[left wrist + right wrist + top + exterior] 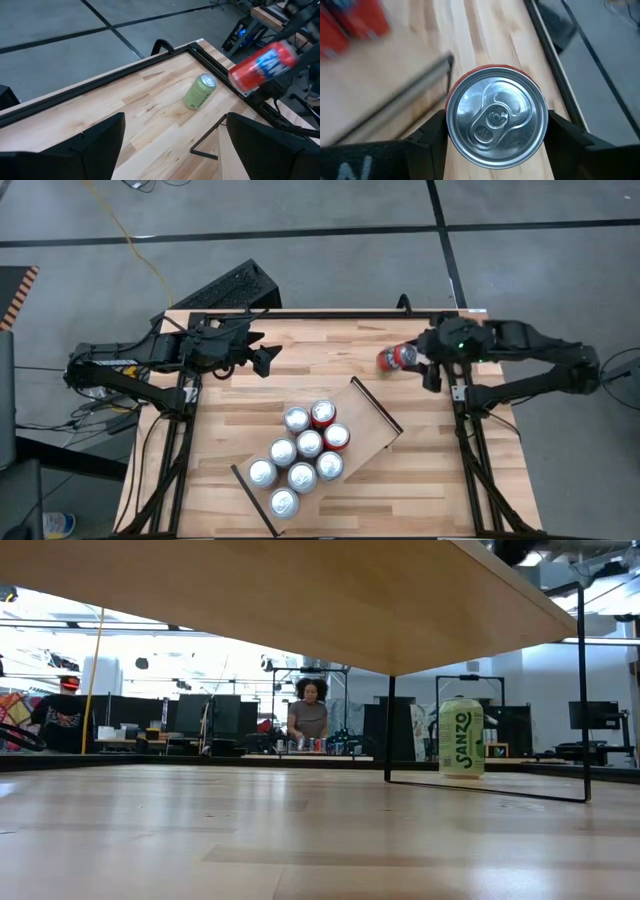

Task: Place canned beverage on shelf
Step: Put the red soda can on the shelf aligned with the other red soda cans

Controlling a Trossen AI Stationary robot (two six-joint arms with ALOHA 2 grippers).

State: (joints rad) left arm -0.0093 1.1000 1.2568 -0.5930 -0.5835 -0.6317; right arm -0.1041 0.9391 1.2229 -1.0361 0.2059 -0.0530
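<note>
A red can (397, 358) is held between the fingers of the right gripper (420, 360), upper right of the high view. The shelf (365, 420) lies centre frame, carrying nine cans (303, 450). The left gripper (262, 357), upper left, is seen with fingers wide, empty.

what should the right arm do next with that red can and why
Probably carry it toward the shelf. The right gripper is shut on the red can near the table's far right edge, well away from the cans already grouped on the board, whose end nearest the held can looks bare.
</note>
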